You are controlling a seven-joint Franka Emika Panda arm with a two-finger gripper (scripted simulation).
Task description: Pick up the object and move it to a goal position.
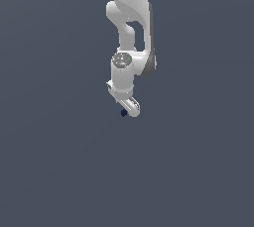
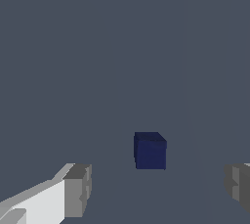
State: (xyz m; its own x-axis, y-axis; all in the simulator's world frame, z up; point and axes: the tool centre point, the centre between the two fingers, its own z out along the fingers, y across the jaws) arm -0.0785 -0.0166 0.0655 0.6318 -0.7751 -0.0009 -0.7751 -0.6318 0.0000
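Claw (image 2: 156, 189) spread wide, cube ahead

We see our claw released, both fingers (image 2: 77, 191) well apart and gripping nothing. The navy cube (image 2: 150, 150) sits between and beyond them; in the exterior view it shows just beside the claw tip.

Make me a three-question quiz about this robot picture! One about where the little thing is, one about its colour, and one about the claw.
1. Where is the block?
A. between the claw's fingers
B. far off to the side
C. on top of the arm

2. What colour is it?
A. red
B. dark navy blue
C. yellow

3. How is the claw?
A. shut tight
B. missing
C. open

Answers: 1 A, the wrist view shows it lying between the two fingers. 2 B, both views show navy. 3 C, the fingers stand wide apart, not touching the block.
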